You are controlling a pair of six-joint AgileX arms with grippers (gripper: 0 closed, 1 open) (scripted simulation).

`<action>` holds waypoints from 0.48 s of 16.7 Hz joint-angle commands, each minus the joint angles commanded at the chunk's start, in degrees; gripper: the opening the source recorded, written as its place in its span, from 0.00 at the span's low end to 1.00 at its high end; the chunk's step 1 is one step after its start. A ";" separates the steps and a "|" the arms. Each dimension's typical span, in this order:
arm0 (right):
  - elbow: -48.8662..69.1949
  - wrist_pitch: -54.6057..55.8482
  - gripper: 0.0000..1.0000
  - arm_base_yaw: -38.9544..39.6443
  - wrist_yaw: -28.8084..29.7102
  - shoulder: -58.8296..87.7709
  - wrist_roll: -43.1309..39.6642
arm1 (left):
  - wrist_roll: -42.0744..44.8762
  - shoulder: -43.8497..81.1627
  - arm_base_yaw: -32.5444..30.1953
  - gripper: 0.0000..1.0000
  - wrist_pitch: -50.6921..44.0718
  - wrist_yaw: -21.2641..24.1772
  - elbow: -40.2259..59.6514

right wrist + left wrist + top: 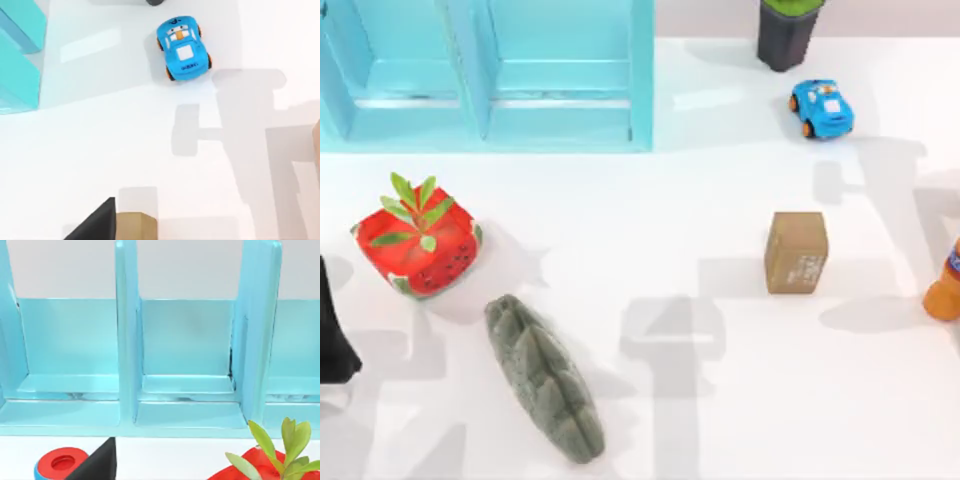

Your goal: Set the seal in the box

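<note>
Top view: seal (796,252) stands upright on the desk (700,230), right of centre, nothing touching it. Whitish marks on its near face.
Box: turquoise box (490,75) w/ open compartments at desk's far left; no seal inside any compartment seen. Well apart from seal.
Right wrist view: seal's tan top (136,225) at frame edge, just beside a black finger of right gripper (97,222). Blue toy car (183,47) further off on the desk.
Right gripper state: cannot tell – one dark fingertip visible only, no contact w/ seal seen.
Left wrist view: faces box compartments (187,370); black finger of left gripper (100,465) low in frame, red-and-blue round thing (60,465) beside it. Spread or closed: cannot tell.
Other items: red watermelon-print cube w/ green leaves (418,243) and grey-green ridged stone (542,378) on left half; dark pot (788,35) at far edge; orange object (945,285) at right edge.
Progress: judged as start – nothing done yet. Seal not grasped, not lifted.
Left to do: grasp seal, carry across to box, set in a compartment, release.
Likely arm: right, since seal sits on its side.
</note>
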 joint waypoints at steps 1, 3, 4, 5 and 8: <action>5.05 -2.40 1.00 1.28 -0.12 5.07 1.26 | 0.00 0.00 0.00 1.00 0.00 0.00 0.00; 13.98 -7.28 1.00 3.97 -0.28 15.08 3.58 | 0.00 0.00 0.00 1.00 0.00 0.00 0.00; 17.78 -9.78 1.00 5.37 -0.33 19.98 4.62 | 0.00 0.00 0.00 1.00 0.00 0.00 0.00; 21.04 -12.33 1.00 6.77 -0.35 24.72 5.54 | 0.00 0.00 0.00 1.00 0.00 0.00 0.00; 27.58 -19.98 1.00 10.77 -0.25 36.87 7.59 | 0.00 0.00 0.00 1.00 0.00 0.00 0.00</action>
